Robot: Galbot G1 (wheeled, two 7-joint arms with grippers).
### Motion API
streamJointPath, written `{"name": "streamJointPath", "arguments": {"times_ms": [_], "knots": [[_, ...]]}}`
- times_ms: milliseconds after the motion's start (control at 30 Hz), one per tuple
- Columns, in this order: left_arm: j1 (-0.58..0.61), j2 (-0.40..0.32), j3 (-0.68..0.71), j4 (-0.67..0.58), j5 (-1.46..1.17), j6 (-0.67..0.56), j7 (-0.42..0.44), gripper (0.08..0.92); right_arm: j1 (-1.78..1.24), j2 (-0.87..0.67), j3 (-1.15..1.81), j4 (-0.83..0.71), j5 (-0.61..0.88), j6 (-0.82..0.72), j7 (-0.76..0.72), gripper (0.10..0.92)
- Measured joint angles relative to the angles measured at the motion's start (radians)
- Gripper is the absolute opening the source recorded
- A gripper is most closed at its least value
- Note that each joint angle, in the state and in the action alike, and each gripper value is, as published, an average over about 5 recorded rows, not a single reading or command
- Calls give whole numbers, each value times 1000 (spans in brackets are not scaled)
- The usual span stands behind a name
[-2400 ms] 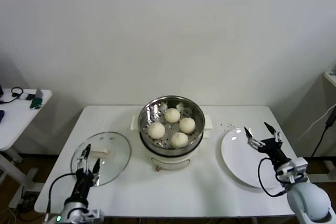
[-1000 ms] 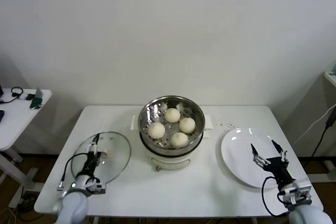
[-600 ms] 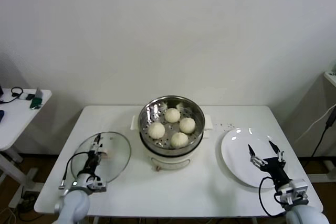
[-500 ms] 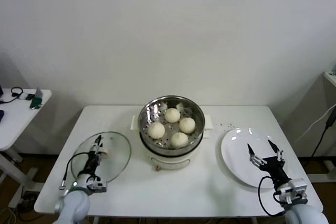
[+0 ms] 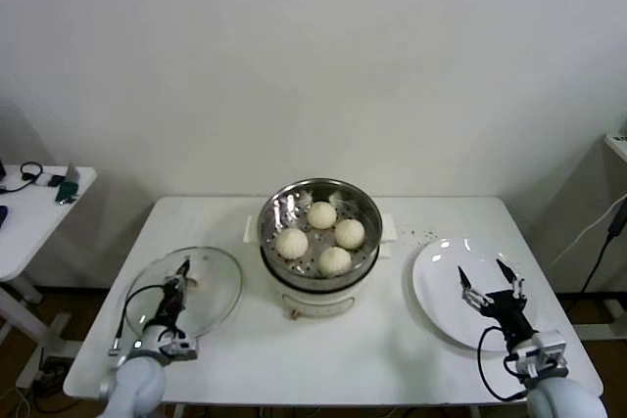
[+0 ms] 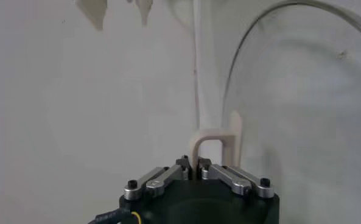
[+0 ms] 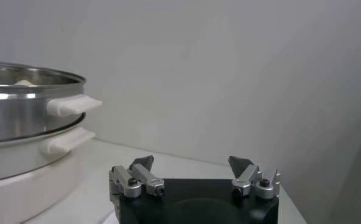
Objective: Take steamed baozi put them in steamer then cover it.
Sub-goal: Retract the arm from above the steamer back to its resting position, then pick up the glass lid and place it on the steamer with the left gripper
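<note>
The left claw point(image 5: 180, 274) pinches the white bar handle point(image 6: 214, 137) of the cover point(image 5: 186, 291), a clear, metal-rimmed glass lid still resting on the bench point(image 5: 392, 340). To its right, the steamer point(image 5: 319, 242) holds four baozi point(image 5: 334, 260). The right claw point(image 5: 487, 283) hangs spread over the plate point(image 5: 441, 281).

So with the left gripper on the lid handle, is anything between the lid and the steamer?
Nothing visible. The left gripper is shut on the cover handle, and only bare table lies between it and the open steamer. The right gripper hangs open over the white plate, on the far side.
</note>
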Motion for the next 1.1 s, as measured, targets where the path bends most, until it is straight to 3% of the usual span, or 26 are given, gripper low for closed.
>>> {"name": "streamJointPath", "arguments": {"times_ms": [567,1100], "knots": [[131,98,-31,-288,-94,177,-11,150,66,-57,-26,-55,16,4,-2,823],[124,303,60,-614,-252,429,37,150,156,-84,-78,-110,4,5,-2,823]]}}
